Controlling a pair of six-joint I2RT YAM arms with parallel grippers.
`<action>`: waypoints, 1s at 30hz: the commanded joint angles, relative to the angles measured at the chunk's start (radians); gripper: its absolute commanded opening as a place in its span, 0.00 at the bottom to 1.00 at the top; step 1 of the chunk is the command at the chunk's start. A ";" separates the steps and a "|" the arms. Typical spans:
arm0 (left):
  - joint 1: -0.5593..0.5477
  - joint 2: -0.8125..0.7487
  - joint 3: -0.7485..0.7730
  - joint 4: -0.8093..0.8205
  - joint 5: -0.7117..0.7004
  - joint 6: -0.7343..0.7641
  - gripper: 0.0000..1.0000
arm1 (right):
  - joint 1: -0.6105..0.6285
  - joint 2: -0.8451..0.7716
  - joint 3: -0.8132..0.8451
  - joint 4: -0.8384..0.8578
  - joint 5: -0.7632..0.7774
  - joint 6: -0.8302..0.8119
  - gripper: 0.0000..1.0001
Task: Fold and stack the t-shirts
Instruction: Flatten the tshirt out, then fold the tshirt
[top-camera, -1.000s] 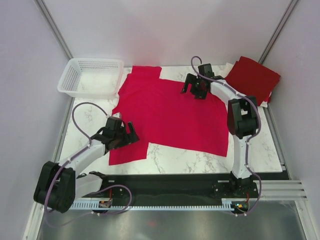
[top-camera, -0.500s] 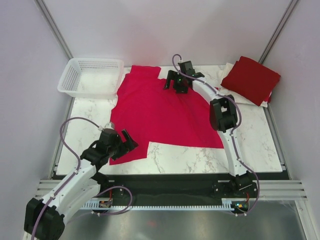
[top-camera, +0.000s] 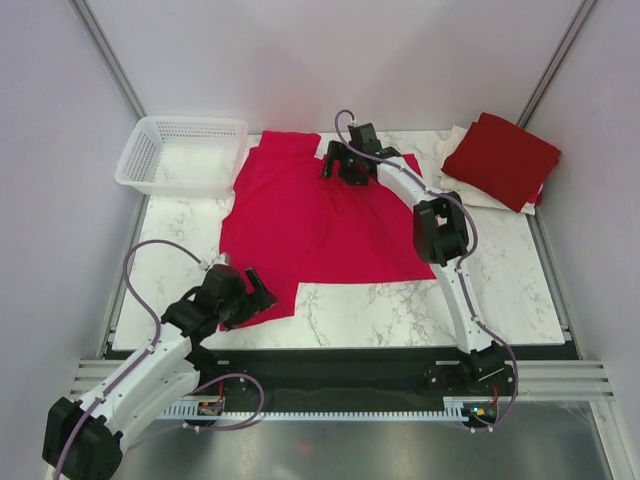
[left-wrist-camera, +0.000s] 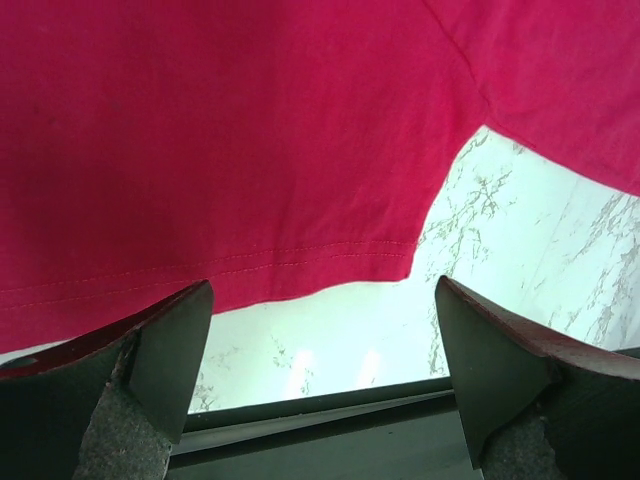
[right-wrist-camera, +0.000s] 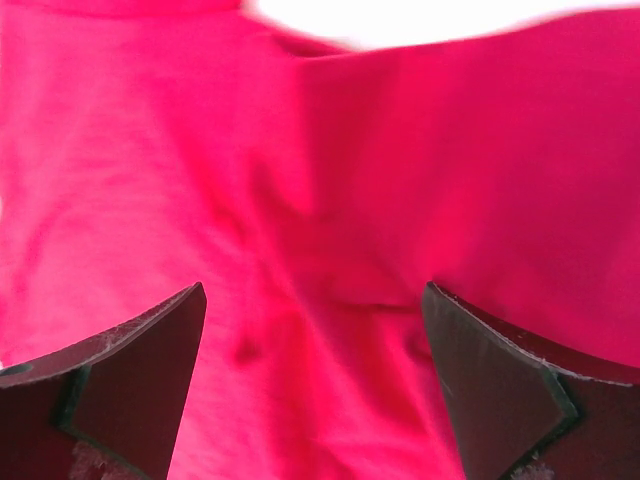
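Marble table (top-camera: 400, 310): crimson t-shirt (top-camera: 310, 215) sprawls across the middle, rumpled at the far edge. Darker red t-shirt (top-camera: 502, 160) lies folded at the far right. Right gripper (top-camera: 337, 168) gapes empty over the rumples; left gripper (top-camera: 250, 292) hangs wide apart, empty, at the near sleeve hem.

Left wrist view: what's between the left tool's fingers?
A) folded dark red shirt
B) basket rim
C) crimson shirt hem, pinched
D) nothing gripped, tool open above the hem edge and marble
D: the left tool is open with its fingers wide apart. The hem of the crimson shirt and the bare marble table show in the gap, and no cloth is pinched.
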 joint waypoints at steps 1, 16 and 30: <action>-0.005 -0.004 0.027 -0.013 -0.054 -0.031 1.00 | -0.085 -0.029 -0.099 -0.177 0.175 -0.041 0.98; -0.009 0.111 0.177 -0.088 -0.214 0.015 1.00 | -0.047 -0.524 -0.342 -0.107 0.040 -0.069 0.98; -0.129 0.413 0.231 -0.088 -0.214 0.015 1.00 | 0.090 -0.928 -1.131 0.074 0.062 -0.005 0.98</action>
